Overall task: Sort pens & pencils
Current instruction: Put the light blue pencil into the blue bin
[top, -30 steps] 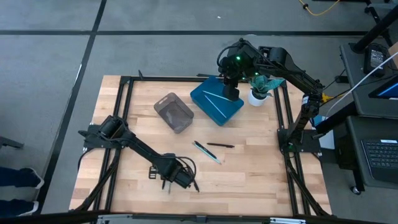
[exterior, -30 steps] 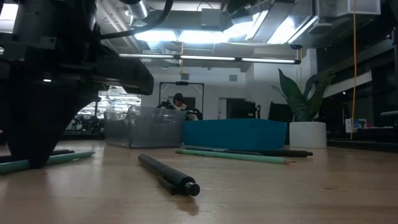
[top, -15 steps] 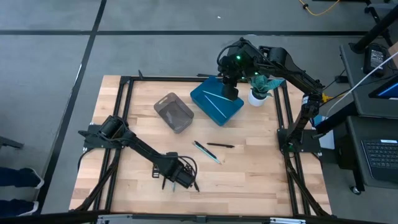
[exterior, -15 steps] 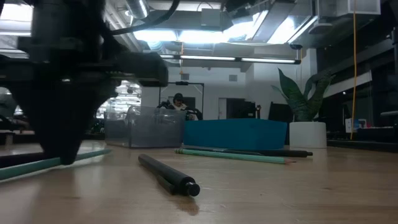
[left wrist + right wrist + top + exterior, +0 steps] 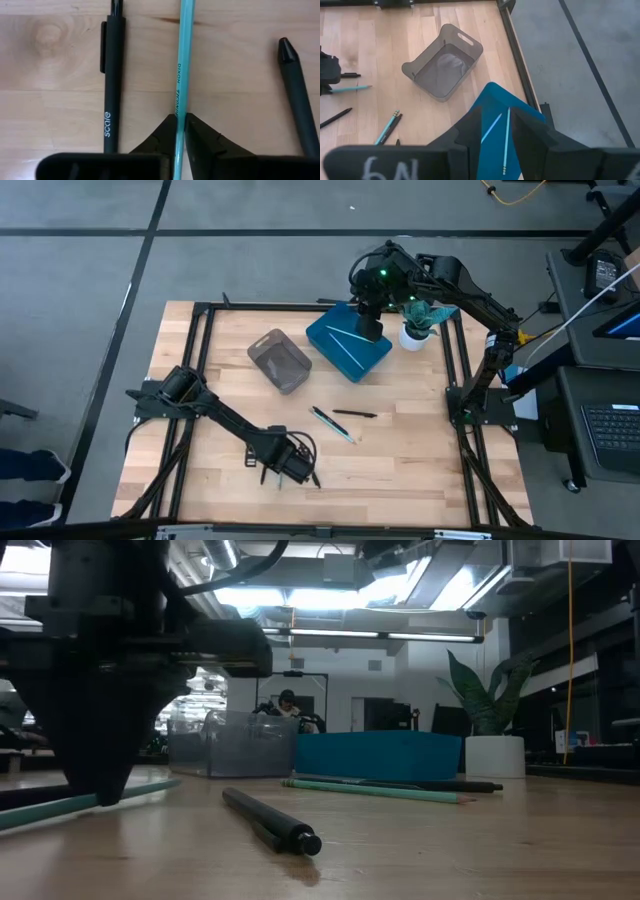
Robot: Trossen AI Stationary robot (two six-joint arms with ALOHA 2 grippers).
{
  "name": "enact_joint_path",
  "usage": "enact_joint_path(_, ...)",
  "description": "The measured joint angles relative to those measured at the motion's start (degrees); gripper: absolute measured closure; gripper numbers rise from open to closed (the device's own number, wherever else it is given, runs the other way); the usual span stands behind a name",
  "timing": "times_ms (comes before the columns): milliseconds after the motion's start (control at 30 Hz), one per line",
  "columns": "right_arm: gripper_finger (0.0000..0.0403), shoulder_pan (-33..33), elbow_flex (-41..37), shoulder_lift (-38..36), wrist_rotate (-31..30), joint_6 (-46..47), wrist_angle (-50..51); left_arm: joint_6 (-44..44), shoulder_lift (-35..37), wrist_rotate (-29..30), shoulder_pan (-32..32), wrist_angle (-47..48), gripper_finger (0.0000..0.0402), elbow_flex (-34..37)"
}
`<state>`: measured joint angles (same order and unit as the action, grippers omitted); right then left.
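Left end effector (image 5: 180, 131) down at the desk (image 5: 420, 460) near its front edge, fingers nearly shut on the light blue pencil (image 5: 180, 65); pencil's long axis straight ahead between the fingers, flat on the wood. Black pen (image 5: 111, 85) parallel just beside. Right end effector (image 5: 495, 131) partly open, empty, over the blue bin (image 5: 348, 344), well apart.

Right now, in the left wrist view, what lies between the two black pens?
The light blue pencil lies between the clip pen and the other black pen, pinched by the left tool.

The black pen (image 5: 112, 90) reads "scale"; the light blue pencil (image 5: 181, 65) reads "DIXON TICONDEROGA", only partly legible.
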<state>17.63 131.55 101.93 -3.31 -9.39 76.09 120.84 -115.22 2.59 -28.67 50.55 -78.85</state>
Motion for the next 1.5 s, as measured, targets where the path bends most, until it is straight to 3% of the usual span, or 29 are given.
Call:
enact_joint_path(833,0.0299,-0.01,0.00,0.00,-0.01,0.11,0.00,-1.46,0.09,4.18,0.00,0.13,0.0373,-3.10)
enact_joint_path(1200,0.0299,0.33,0.00,0.00,-0.04,-0.23,0.04,-1.49,0.09,9.12,0.00,6.59,0.0376,-8.41)
enact_joint_path(1500,0.0299,4.76,0.00,0.00,-0.09,-0.20,0.04,-2.02,0.09,10.77,-0.02,15.22,0.0369,-12.99)
